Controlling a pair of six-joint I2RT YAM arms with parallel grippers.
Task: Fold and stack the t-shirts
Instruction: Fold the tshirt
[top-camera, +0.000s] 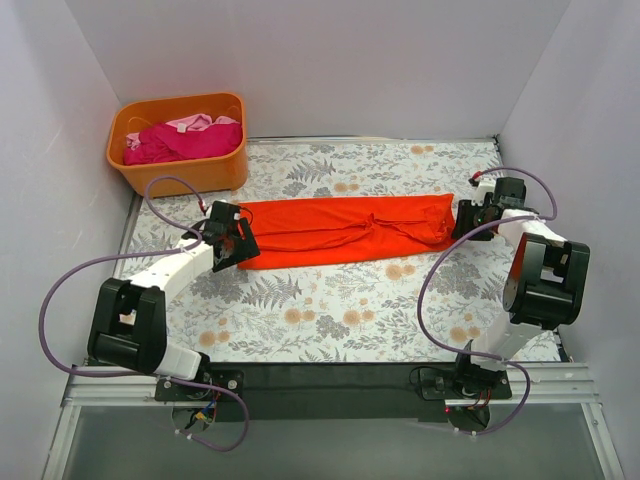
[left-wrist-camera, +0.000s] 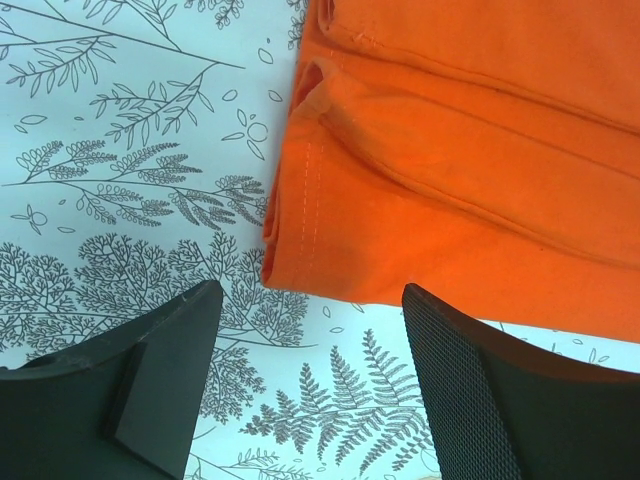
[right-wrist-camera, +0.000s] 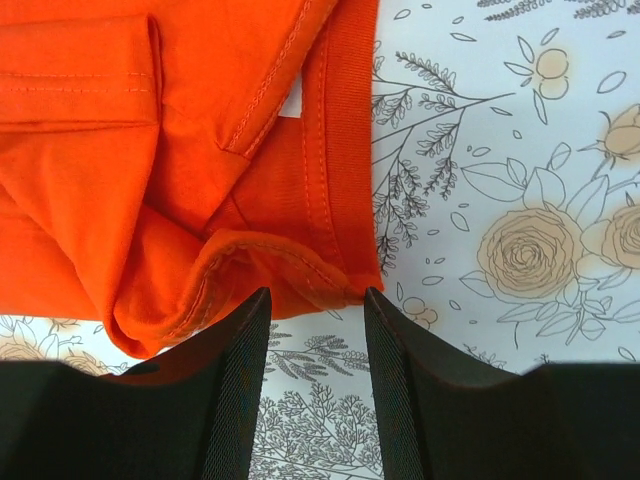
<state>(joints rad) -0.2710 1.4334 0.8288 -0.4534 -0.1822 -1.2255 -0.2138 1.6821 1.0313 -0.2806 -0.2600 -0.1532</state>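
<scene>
On the floral surface (top-camera: 300, 320), seen from above, the orange-red t-shirt (top-camera: 345, 230) lies folded lengthwise, the left end effector (left-wrist-camera: 308, 295) spread wide beside its hem, the right end effector (right-wrist-camera: 316, 295) narrowly parted at its collar, where pinching one layer could undo the fold.

A robot lab cell — bare white walls (top-camera: 350, 60) box in a floral-clothed table (top-camera: 320, 320), black mounting plate (top-camera: 330, 380) at its edge.

T-shirt (top-camera: 345, 230) on table (top-camera: 330, 310); tub (top-camera: 180, 172) behind, left
</scene>
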